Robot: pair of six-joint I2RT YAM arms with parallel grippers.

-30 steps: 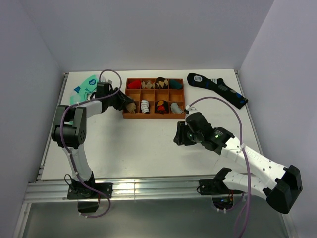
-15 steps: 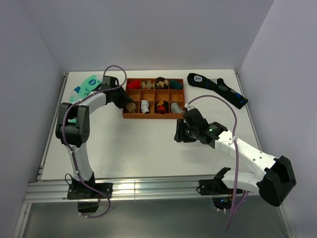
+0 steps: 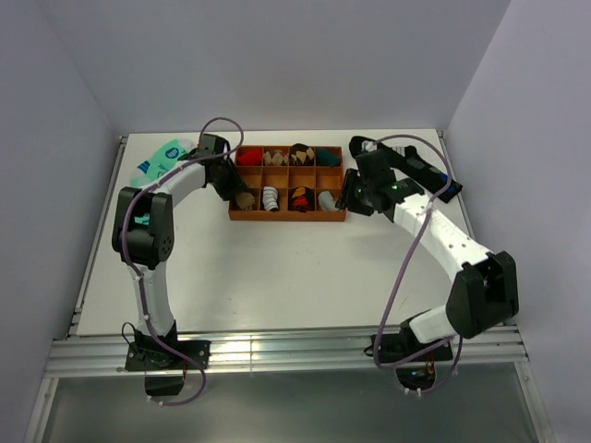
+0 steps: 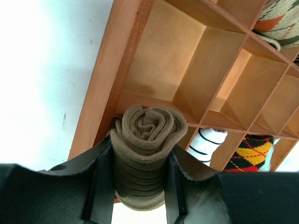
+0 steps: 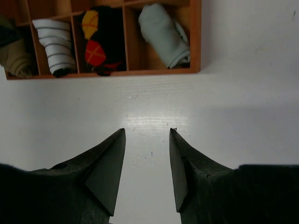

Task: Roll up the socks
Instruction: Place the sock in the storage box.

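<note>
Socks (image 4: 148, 127), tan-brown and wound into a tight roll, sit clenched between the jaws of the left gripper (image 4: 138, 161). It holds them at the near-left compartment of the wooden tray (image 4: 111, 65), close against the left wall. Whether the roll touches the compartment floor I cannot tell. Further right in the same near row lie a white striped roll (image 5: 55, 44), a black argyle roll (image 5: 100, 39) and a pale grey roll (image 5: 163, 35). The right gripper (image 5: 147, 131) hangs over bare counter (image 5: 243, 116) just off the tray's near-right corner, jaws parted with nothing between them. A mint-green sock (image 3: 159, 159) lies beyond the tray's left end, and a navy sock (image 3: 369, 146) lies beyond its right end.
</note>
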